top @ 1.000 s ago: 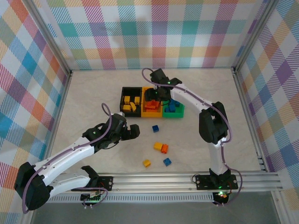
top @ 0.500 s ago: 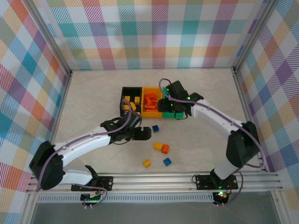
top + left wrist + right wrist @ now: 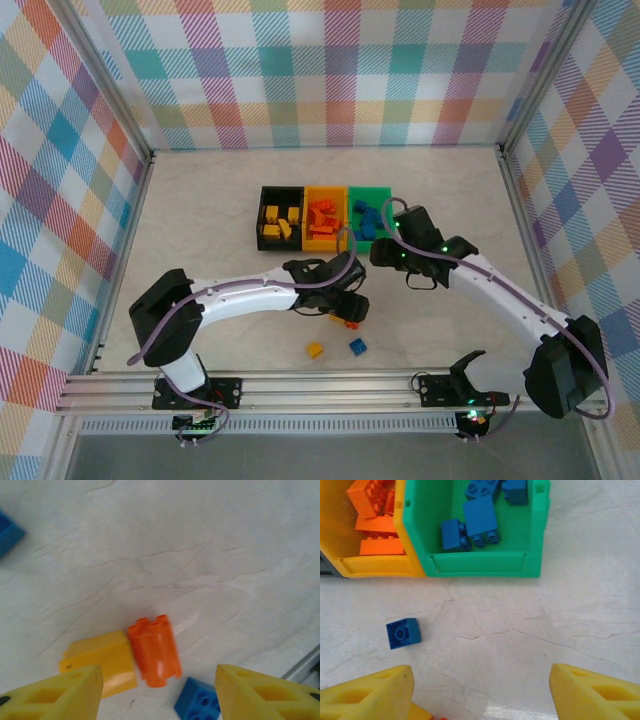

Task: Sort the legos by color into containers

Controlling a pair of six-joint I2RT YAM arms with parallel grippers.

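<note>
The containers stand in a row: a black bin (image 3: 262,216) with yellow legos, an orange-yellow bin (image 3: 322,243) (image 3: 375,566) with orange ones, a green bin (image 3: 369,190) (image 3: 480,565) with blue ones. My left gripper (image 3: 352,306) (image 3: 160,697) is open, low over the table. An orange brick (image 3: 155,650) lies between its fingers, untouched, with a yellow brick (image 3: 102,662) beside it and a blue brick (image 3: 199,701) nearer. My right gripper (image 3: 383,253) (image 3: 482,695) is open and empty, just in front of the green bin. A loose blue brick (image 3: 403,632) lies to its left.
A yellow brick (image 3: 314,349) and a blue brick (image 3: 357,346) lie loose near the front rail (image 3: 330,385). Another blue brick (image 3: 7,532) sits at the left edge of the left wrist view. Plaid walls close in the table on three sides.
My left arm has swung right over the loose yellow and orange bricks, and its jaws have narrowed. My right arm has drawn back from over the bins toward the front.
</note>
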